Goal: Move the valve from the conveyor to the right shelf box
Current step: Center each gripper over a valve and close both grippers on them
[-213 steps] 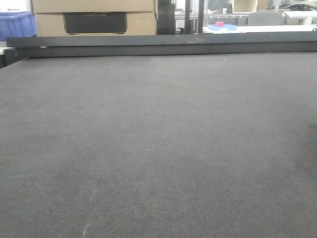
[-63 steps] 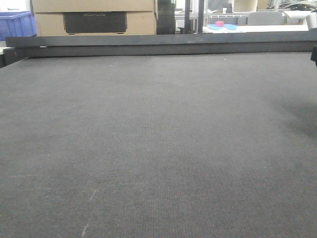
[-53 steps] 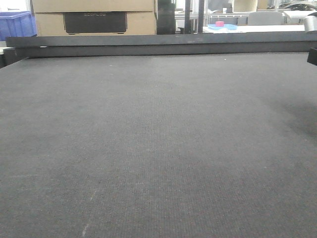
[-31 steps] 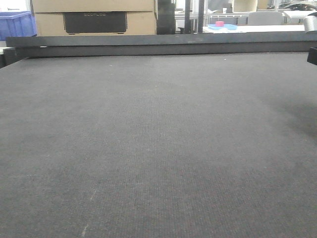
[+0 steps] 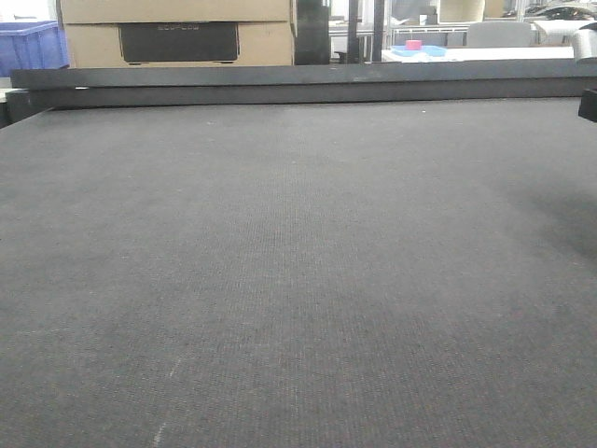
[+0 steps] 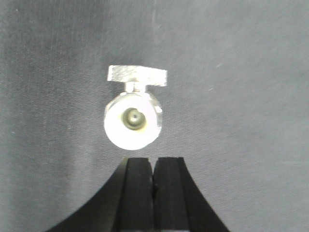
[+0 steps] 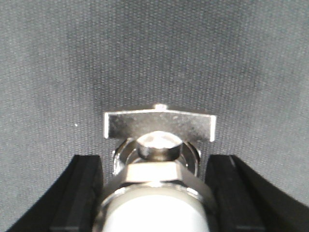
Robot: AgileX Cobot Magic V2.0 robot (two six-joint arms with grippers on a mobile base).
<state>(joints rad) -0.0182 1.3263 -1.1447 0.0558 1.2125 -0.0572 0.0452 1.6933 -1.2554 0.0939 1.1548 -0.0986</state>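
Fingers (image 6: 137, 193) of our left gripper (image 6: 153, 162) are pressed together, pads touching, holding nothing. Just beyond their tips a silver valve (image 6: 133, 121) lies on the conveyor (image 6: 251, 96), its round end facing us and its flat T-handle on the far side. Our right gripper (image 7: 154, 162) has its fingers (image 7: 84, 193) apart, one on each side of a second valve (image 7: 159, 145), with the pads pressed against the metal. We cannot tell whether this one rests on the conveyor. Beyond the conveyor's black bar (image 5: 298, 84) stand cardboard boxes (image 5: 177, 28).
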